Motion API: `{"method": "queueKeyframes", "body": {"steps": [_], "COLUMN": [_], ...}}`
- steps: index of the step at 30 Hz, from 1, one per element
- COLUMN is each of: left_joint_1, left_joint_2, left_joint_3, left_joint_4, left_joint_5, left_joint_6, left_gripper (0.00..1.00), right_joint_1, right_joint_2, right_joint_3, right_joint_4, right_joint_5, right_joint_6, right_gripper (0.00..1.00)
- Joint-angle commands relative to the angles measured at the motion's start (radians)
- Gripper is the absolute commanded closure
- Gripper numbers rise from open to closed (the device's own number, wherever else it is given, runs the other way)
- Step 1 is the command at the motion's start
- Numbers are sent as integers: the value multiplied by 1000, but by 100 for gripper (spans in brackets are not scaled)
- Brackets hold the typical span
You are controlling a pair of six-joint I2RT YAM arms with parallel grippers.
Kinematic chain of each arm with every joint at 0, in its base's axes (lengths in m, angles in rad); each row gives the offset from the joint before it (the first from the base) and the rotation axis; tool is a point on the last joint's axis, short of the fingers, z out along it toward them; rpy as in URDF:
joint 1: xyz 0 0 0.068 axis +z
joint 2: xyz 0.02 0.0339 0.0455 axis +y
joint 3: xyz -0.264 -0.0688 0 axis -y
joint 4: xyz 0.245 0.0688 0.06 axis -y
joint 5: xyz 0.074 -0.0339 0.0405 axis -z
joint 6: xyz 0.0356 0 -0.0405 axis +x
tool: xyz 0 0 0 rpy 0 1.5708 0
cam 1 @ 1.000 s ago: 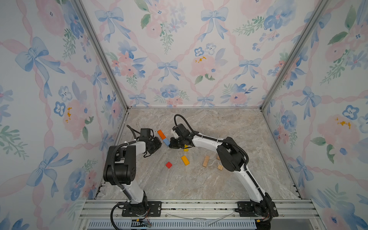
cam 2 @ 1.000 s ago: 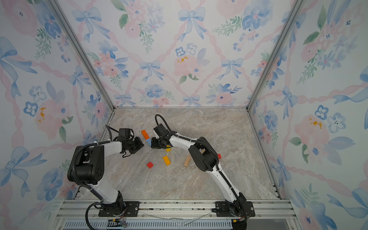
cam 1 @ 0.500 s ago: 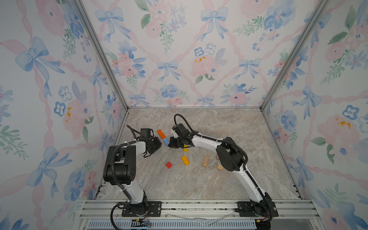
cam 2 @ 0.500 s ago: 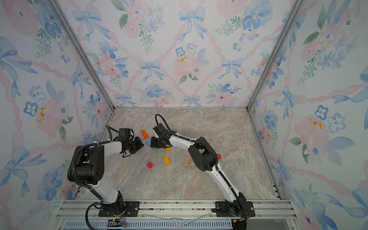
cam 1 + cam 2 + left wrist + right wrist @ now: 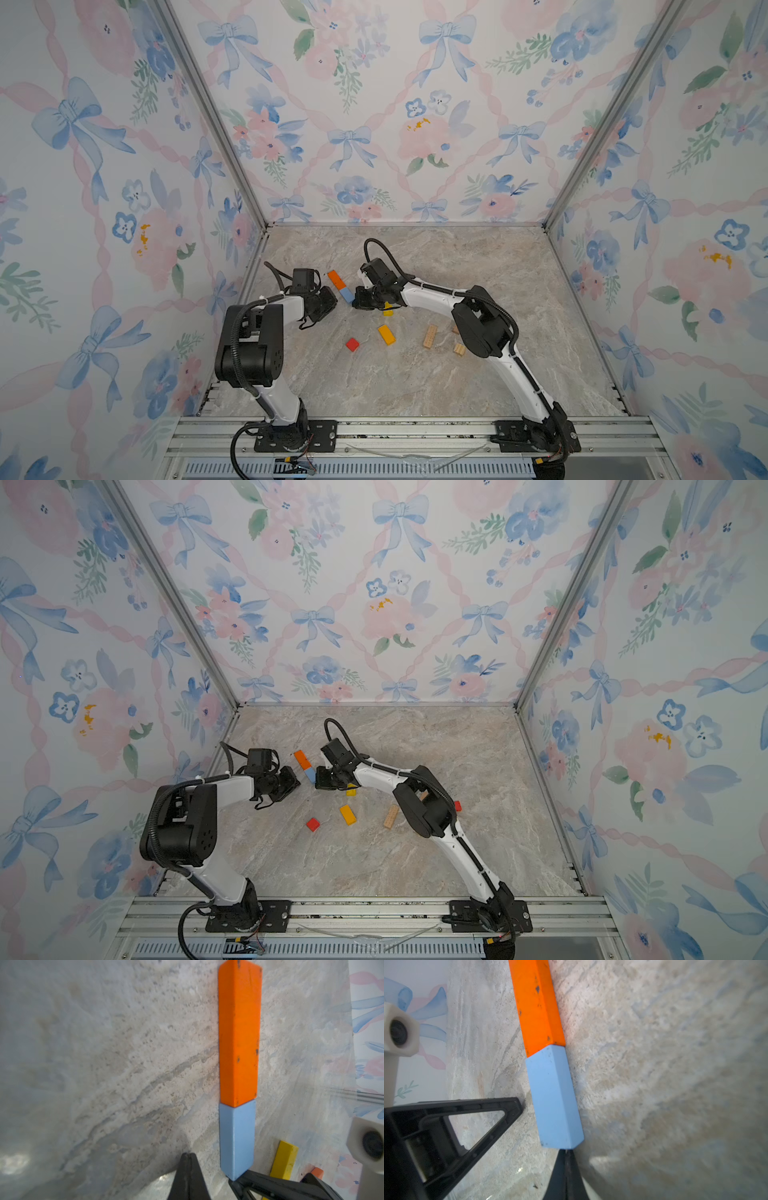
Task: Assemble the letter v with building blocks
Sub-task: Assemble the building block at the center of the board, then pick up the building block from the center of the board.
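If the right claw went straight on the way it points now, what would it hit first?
The light blue block: the shut right claw points at its near end and seems to touch it. The orange block lies end to end beyond it.

My work surface is a tabletop (image 5: 415, 386) with a grey-beige marble pattern; at close range in both wrist views it reads as veined and speckled. Three walls enclose it: the back wall (image 5: 395, 104), the left wall (image 5: 83, 208) and the right wall (image 5: 685, 187). All carry the same wallpaper of blue bows, pink ribbons, pink and blue flowers and green leaves. The left post (image 5: 212, 112) and the right post (image 5: 613, 112), both aluminium, stand at the rear corners. A slotted aluminium rail (image 5: 415, 428) runs along the tabletop's front edge, with a perforated strip (image 5: 415, 469) just beyond it.
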Motion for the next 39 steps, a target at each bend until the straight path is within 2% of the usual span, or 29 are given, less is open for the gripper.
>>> {"method": "queueKeyframes", "body": {"steps": [1,7,15,22,24,31,36,39], "left_joint_1": [6,-10,-76,-164,-202,-331,-416,-451], "left_joint_2": [-48,-124,-279,-390,-410,-484,-497,-474], "left_joint_3": [-26,-53,-47,-52,-55,-120,-144,-152], "left_joint_4": [-54,-81,-232,-398,-433,-496,-513,-515], "left_joint_5": [6,-17,-131,-206,-221,-250,-283,-299], "left_joint_6": [-7,-15,24,67,59,-66,-164,-208], "left_gripper": [100,100,100,81,72,43,33,32], "right_joint_1": [-9,-9,-12,-24,-29,-41,-54,-64], "right_joint_2": [-39,-126,-278,-464,-494,-579,-623,-644], "right_joint_3": [-74,-158,-221,-327,-342,-471,-542,-578], "right_joint_4": [-41,3,35,60,31,60,78,94], "right_joint_5": [10,3,-3,55,80,104,105,102], "right_joint_6": [-3,2,-36,-143,-170,-179,-186,-186], "right_gripper": [100,100,100,100,100,99,99,98]}}
